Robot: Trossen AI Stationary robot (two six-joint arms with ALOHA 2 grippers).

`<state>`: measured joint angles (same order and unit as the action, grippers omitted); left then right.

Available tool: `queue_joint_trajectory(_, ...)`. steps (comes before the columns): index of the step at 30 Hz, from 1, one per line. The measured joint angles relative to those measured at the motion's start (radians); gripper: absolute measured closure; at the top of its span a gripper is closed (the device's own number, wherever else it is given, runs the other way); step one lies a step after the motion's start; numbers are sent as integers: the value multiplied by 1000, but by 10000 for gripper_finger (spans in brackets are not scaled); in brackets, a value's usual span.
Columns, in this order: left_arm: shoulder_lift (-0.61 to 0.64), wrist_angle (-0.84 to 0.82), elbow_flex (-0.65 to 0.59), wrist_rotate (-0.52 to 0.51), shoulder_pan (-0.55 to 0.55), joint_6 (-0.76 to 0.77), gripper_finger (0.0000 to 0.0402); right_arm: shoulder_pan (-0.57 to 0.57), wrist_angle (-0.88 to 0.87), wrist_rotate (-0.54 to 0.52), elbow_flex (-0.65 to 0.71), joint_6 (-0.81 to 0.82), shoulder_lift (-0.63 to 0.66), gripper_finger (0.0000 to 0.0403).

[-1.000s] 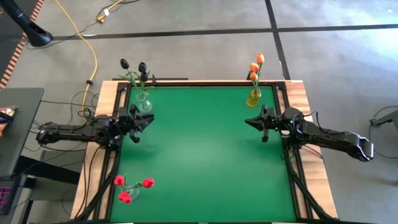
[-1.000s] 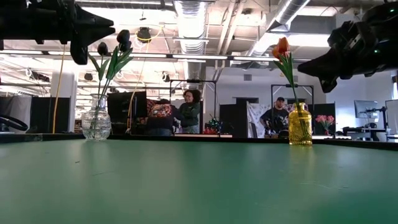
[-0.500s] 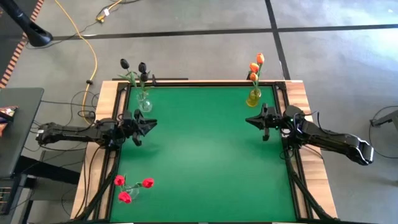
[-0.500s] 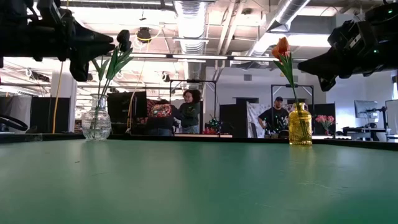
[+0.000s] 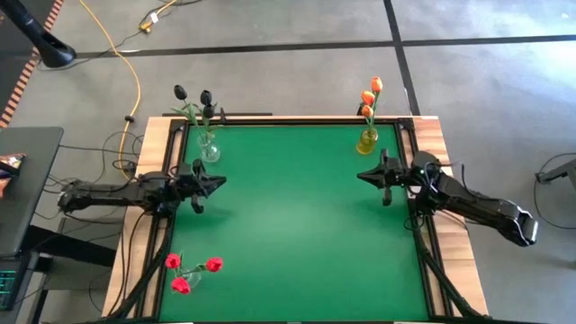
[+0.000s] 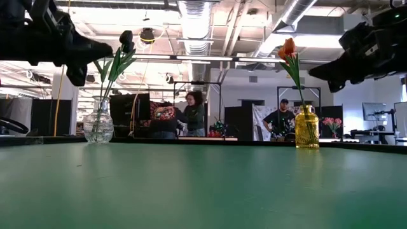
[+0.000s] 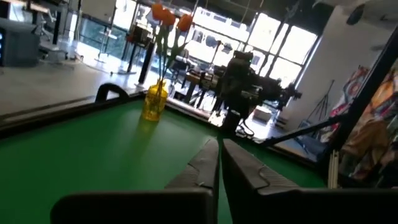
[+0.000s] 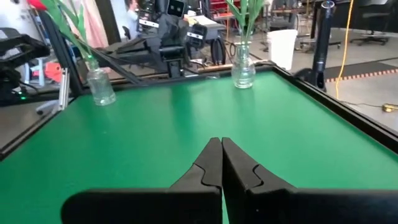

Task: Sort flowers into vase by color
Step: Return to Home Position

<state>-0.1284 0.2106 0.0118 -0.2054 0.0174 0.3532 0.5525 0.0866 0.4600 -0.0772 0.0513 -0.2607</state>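
Note:
Three vases stand upright on the green table, each on its base. A clear vase [image 5: 209,149] at the far left corner holds the black tulips [image 5: 205,97]. A yellow vase [image 5: 367,140] at the far right holds the orange tulips [image 5: 369,94]. A clear vase [image 5: 191,278] at the near left corner holds the red tulips [image 5: 213,265]. My left gripper [image 5: 219,181] hovers shut over the table's left side, just nearer than the black-tulip vase. My right gripper [image 5: 361,175] hovers shut over the right side, just nearer than the yellow vase. Neither holds anything.
The wide middle of the green mat [image 5: 292,216] is bare. A raised black rim [image 5: 297,120] runs round the mat. Beyond the far edge, people [image 6: 194,114] stand in the room. A yellow cable [image 5: 135,81] lies on the floor off the far left corner.
My left arm has drawn a little toward the near edge, away from the black-tulip vase, and sits lower in the low view. My right arm has shifted slightly the same way. The vases and flowers have stayed put.

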Motion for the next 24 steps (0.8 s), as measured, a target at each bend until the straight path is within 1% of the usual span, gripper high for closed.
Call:
queue_joint_trajectory(3, 82, -134, 8, -1, 0, 9, 397, 22, -36, 20, 0, 1, 41, 379)
queue_joint_trajectory(5, 129, -190, 10, -10, 0, 26, 399, 34, -66, 22, 0, 0, 76, 379)
queue_joint_trajectory(9, 120, -205, 20, -17, 1, 9, 401, 48, -128, 37, 0, 0, 138, 379)
queue_joint_trajectory(12, 125, -223, 22, -22, 1, 9, 401, 52, -140, 38, 0, 0, 177, 379)
queue_joint_trajectory(14, 122, -225, 22, -46, 1, 8, 401, 52, -140, 38, 0, 0, 194, 379)
queue_joint_trajectory(18, 111, -217, 22, -127, 1, 8, 401, 50, -141, 36, 0, 1, 196, 379)
queue_joint_trajectory(24, 111, -216, 22, -132, 1, -45, 401, 50, -179, -41, 0, 44, 176, 371)
